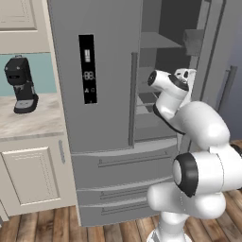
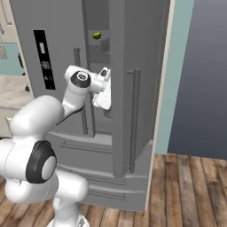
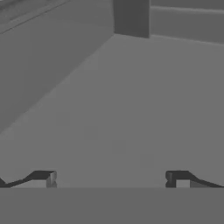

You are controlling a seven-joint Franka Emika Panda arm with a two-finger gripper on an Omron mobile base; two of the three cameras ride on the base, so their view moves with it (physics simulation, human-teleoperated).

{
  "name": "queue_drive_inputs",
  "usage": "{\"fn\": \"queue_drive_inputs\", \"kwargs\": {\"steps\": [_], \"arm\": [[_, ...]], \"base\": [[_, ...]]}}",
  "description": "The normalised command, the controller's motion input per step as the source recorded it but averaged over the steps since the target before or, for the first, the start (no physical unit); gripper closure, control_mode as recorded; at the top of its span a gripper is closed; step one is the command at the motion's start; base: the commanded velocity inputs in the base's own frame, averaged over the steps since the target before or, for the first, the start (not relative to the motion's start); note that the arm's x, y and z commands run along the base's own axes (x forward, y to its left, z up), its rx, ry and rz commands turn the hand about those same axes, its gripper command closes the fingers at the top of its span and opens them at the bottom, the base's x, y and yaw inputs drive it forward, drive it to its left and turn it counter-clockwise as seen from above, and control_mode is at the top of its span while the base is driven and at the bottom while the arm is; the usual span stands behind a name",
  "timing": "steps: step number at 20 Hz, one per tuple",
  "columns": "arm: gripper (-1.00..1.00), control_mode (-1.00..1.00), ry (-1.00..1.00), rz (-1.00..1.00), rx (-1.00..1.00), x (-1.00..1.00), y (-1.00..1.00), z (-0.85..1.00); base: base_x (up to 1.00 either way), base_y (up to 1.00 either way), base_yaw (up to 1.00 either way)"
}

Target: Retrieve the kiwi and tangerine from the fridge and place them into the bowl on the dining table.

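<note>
1. At twelve o'clock from my base, fridge (image 1: 108,94), right door open.
2. My gripper (image 3: 111,178) inside, jaws wide apart, empty, bare grey wall ahead.
3. Kiwi (image 2: 96,35) on an upper shelf, at one o'clock above my hand.

Black coffee machine (image 1: 20,84) on a pale stone counter (image 1: 33,123) above cream cabinets (image 1: 33,175); wood-plank floor (image 2: 190,190).

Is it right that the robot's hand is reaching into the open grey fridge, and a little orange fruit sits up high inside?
Not quite. The fruit up high in the tall grey fridge is the small yellow-green oval kiwi, not orange, as the right base view shows. The rest holds.
</note>
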Motion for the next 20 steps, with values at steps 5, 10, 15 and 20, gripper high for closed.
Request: {"fn": "queue_drive_inputs", "kwargs": {"steps": [5, 10, 15, 20], "arm": [[-1.0, -1.0, 0.0, -0.21, 0.04, -0.77, -1.0, -0.03], [-1.0, -1.0, -0.01, -0.17, 0.07, -0.65, -1.0, 0.0], [-1.0, -1.0, -0.15, -0.12, 0.07, -0.49, -0.79, 0.19], [-1.0, -1.0, -0.31, -0.02, 0.0, -0.24, 0.15, 0.5]], "base": [[0.0, 0.0, 0.0], [0.0, 0.0, 0.0], [0.0, 0.0, 0.0], [0.0, 0.0, 0.0]]}}
